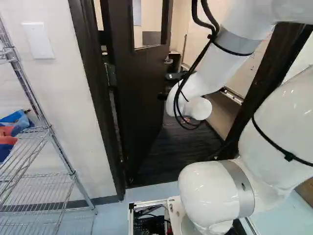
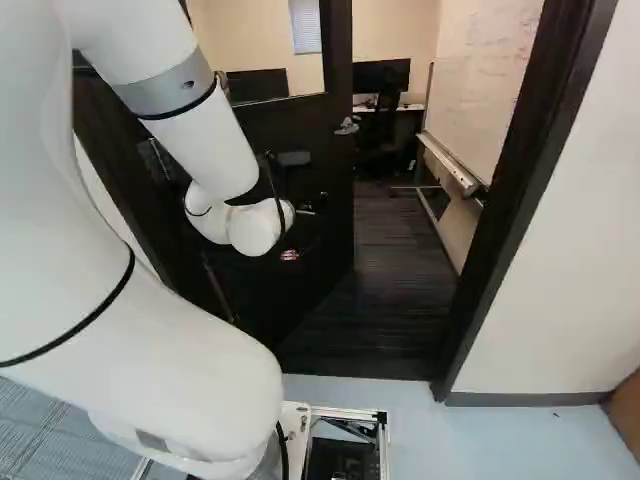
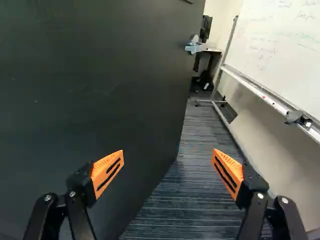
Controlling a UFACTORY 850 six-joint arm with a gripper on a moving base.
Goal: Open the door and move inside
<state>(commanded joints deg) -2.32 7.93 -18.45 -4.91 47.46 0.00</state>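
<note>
A dark striped carpet point(image 2: 400, 255) covers the room beyond the doorway, meeting a pale blue floor point(image 2: 530, 425) on the near side of the dark door frame point(image 2: 520, 185). The arm point(image 1: 215, 68) rises from its joint at the foot of the base views, its heavy lower links bulging toward the doorway; the upper link slants down ahead, and the bent wrist brings the hand point(image 2: 303, 225) forward beside the door point(image 3: 100, 85). Its two fingers are spread wide, nothing held between them; one orange pad point(image 3: 107, 172) stands in front of the door's dark face, the other in front of the carpet. Whether the hand touches the door, I cannot tell. The one door is swung inward, at the left of the doorway in the right base view, with a passage between its free edge and the whiteboard point(image 3: 280, 40). It has one lever handle point(image 3: 195, 48) near that edge and one window point(image 1: 148, 22). Farther in are one whiteboard with a long tray point(image 3: 265, 95), two monitors point(image 2: 382, 74), one of them seen through the door's window, and one desk chair point(image 2: 376, 130). At the left of the left base view stand one wire rack point(image 1: 44, 134), holding blue and red things point(image 1: 14, 125), and one wall switch plate point(image 1: 38, 40).
</note>
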